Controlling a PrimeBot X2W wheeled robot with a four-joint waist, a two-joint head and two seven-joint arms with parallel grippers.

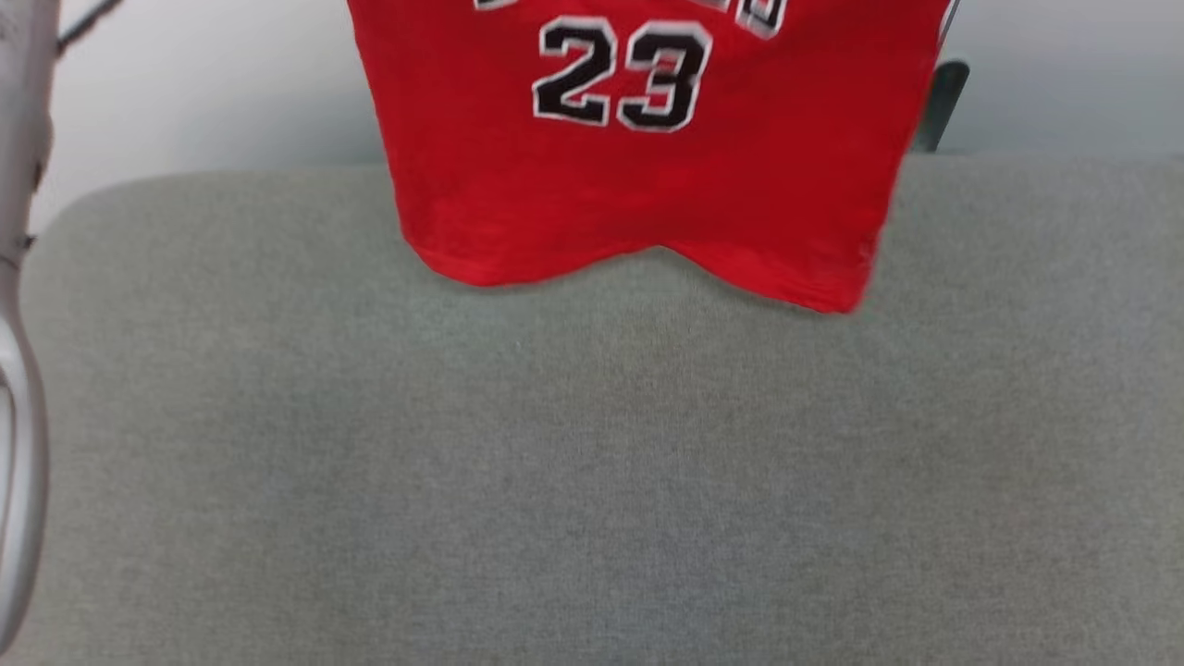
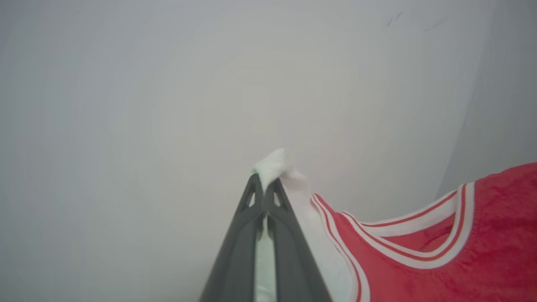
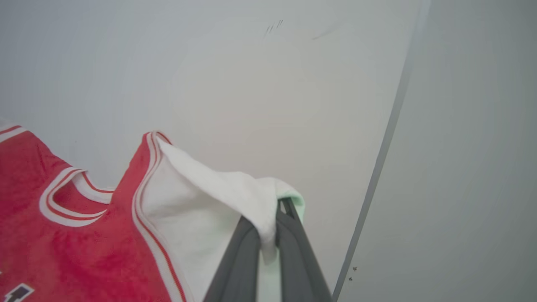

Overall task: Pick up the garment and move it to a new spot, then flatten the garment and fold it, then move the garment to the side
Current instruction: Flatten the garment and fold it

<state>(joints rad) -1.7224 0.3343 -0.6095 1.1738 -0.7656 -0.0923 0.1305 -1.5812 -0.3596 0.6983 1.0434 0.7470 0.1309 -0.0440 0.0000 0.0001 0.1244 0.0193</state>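
The garment [image 1: 647,166], a red jersey with a black white-outlined 23, hangs spread in the air at the top of the head view, its wavy hem just above the far part of the grey padded surface [image 1: 592,462]. In the left wrist view my left gripper [image 2: 264,184] is shut on a white sleeve [image 2: 277,165] of the garment [image 2: 461,260]; the striped neckline lies to its right. In the right wrist view my right gripper [image 3: 277,209] is shut on the other white sleeve [image 3: 218,197], with the red body [image 3: 63,235] hanging to its left.
A pale wall [image 1: 185,102] stands behind the grey surface. A light metal arm part [image 1: 18,370] runs down the head view's left edge. A dark upright piece [image 1: 939,102] shows beside the garment's right edge. A wall seam [image 3: 386,151] crosses the right wrist view.
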